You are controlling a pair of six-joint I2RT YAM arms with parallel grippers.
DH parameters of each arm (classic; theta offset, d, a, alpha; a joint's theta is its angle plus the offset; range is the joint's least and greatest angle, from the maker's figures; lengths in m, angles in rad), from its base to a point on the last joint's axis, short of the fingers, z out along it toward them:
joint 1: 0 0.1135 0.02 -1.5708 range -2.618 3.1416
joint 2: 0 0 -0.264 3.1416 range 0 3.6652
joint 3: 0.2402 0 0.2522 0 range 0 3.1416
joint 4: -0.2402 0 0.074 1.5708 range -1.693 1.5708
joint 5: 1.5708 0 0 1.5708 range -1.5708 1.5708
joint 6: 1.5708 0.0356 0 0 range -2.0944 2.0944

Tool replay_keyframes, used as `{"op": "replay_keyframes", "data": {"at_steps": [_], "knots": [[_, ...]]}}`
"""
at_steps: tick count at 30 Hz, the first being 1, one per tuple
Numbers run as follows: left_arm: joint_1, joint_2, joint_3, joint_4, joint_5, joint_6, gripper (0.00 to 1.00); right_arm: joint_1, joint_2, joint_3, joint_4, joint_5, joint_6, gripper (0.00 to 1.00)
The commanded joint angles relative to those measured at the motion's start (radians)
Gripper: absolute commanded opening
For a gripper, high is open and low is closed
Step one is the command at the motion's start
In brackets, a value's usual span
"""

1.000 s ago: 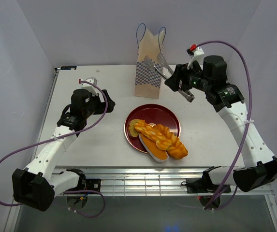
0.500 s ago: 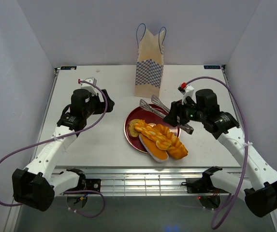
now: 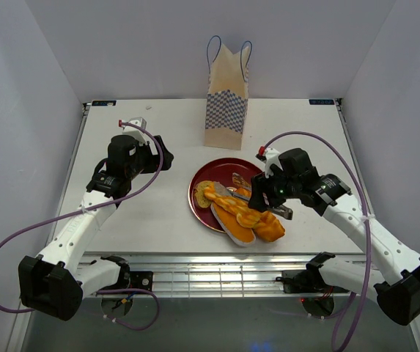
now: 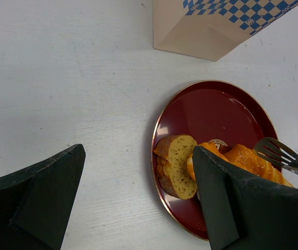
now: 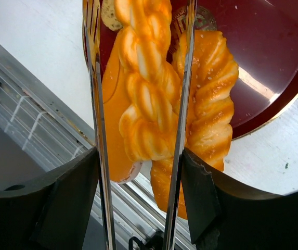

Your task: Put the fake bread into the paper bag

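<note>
The fake bread lies on a dark red plate (image 3: 254,171): a braided loaf (image 3: 242,207) (image 5: 146,99), a second twisted loaf (image 5: 211,104), an oval roll (image 3: 233,224) and small slices (image 4: 177,164). My right gripper (image 3: 266,198) (image 5: 138,161) is part open, holding a pair of metal tongs (image 5: 94,104). The tongs' two arms stand apart, one on each side of the braided loaf. The paper bag (image 3: 226,110) (image 4: 206,26) stands upright behind the plate. My left gripper (image 3: 162,158) (image 4: 138,156) hangs open over bare table left of the plate.
The loaves overhang the plate's near rim toward the table's front edge and the metal rails (image 5: 44,130) below it. White walls close in the table on three sides.
My right arm has swung from beside the paper bag down to the plate, and the tongs now straddle the braided loaf. The left arm has not moved.
</note>
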Motion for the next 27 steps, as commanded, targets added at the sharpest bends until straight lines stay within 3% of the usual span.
{"op": "replay_keyframes", "data": {"at_steps": [1, 27], "knots": [[0.000, -0.022, 0.035, -0.001, 0.008, 0.003, 0.95, 0.009, -0.001, 0.042, -0.036, 0.064, -0.036, 0.66], [0.000, -0.023, 0.034, 0.001, 0.019, 0.001, 0.94, 0.049, 0.074, -0.001, -0.021, 0.027, -0.072, 0.68]]}}
